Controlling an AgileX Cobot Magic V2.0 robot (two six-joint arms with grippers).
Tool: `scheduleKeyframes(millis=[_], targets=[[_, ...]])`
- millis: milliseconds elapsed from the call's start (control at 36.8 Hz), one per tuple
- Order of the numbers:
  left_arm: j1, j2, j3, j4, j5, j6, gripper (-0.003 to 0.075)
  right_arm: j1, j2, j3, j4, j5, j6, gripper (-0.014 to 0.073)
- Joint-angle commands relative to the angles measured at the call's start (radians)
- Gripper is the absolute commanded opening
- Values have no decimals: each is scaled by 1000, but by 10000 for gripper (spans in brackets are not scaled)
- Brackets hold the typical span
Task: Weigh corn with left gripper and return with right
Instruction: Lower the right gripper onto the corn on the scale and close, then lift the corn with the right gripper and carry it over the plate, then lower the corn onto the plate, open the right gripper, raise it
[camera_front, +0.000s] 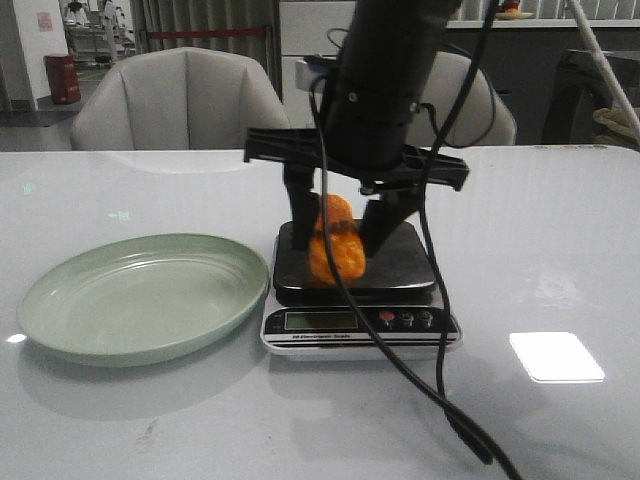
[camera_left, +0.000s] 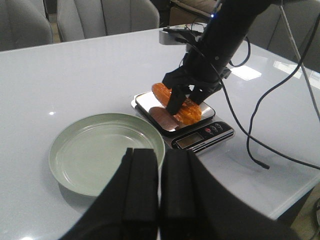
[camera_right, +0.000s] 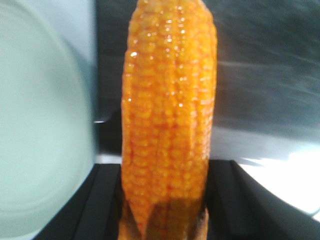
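The corn, a stubby orange-yellow cob, is on or just above the steel platform of the scale. My right gripper comes down from above with a finger on each side of the cob, closed on it. The right wrist view shows the corn filling the gap between the black fingers. The left wrist view shows the corn, the scale and the right gripper on it. My left gripper is shut and empty, held above the table on the near side of the green plate.
The green plate lies empty just left of the scale. A black cable trails from the right arm across the table in front of the scale. Chairs stand behind the table's far edge.
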Motion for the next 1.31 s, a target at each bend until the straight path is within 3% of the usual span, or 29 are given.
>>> scheduleKeyframes(millis=[0,163,381,653,898,1007,1279], targets=[[-1,11,-26,2,-77,-3,114,65,-56,-85,1,-45,-2,199],[-1,11,-26,2,-77,-3,114,148,-45,-107,6,-154,-1,232],[-1,11,-26,2,-77,-3,114,195,19,-108,103,-243,-1,400],[-1,11,-26,2,-77,-3,114,216,68,-108,119,-274,-1,610],[-1,11,-26,2,-77,-3,114,153,-5,-109,110,-184,-18,615],[-1,11,-26,2,-77,-3,114,115,-73,-106,94,-110,-159,615],[-1,11,-26,2,-77,-3,114,-57,-276,-63,94,23,-370,615]])
